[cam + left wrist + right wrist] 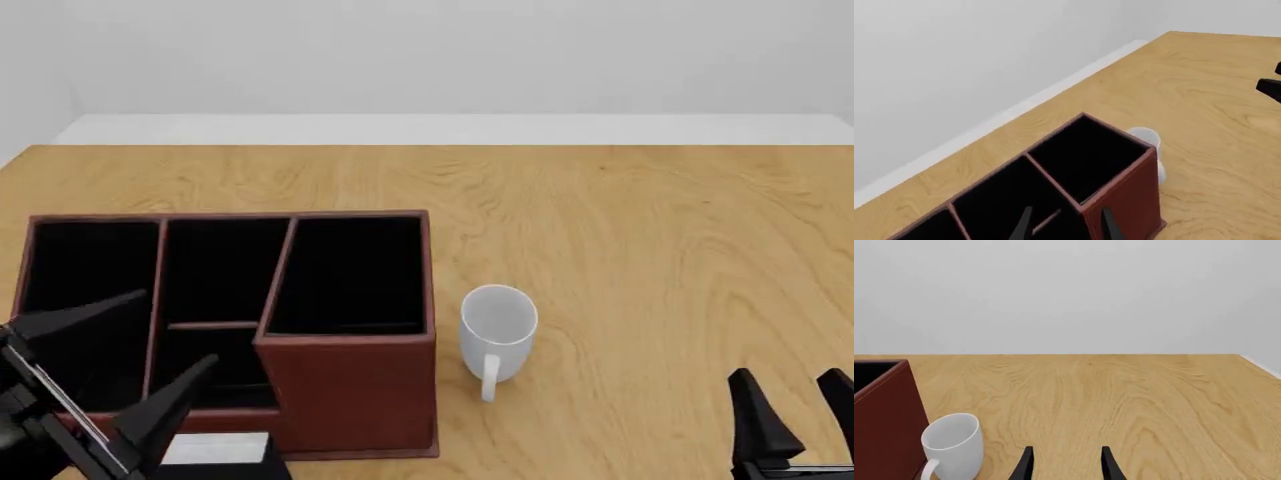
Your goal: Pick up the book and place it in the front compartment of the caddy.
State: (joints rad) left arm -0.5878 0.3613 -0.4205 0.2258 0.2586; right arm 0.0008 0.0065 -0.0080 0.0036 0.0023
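Left gripper hangs over the near left part of the caddy, with its two black fingers spread apart and nothing between them. From the left wrist view the fingertips stand above the dividers, one on each side of the caddy's near wall. The caddy is red-brown with a black interior, and it sits on the left side of the wooden tabletop. A pale grey-white edge with black beside it shows at the caddy's near foot, just under the left arm (this could be the book, but I cannot tell for sure). A white mug stands upright just beside the caddy's right wall, handle toward the camera. Right gripper is low at the near right corner, well apart from the mug, fingers spread and holding nothing
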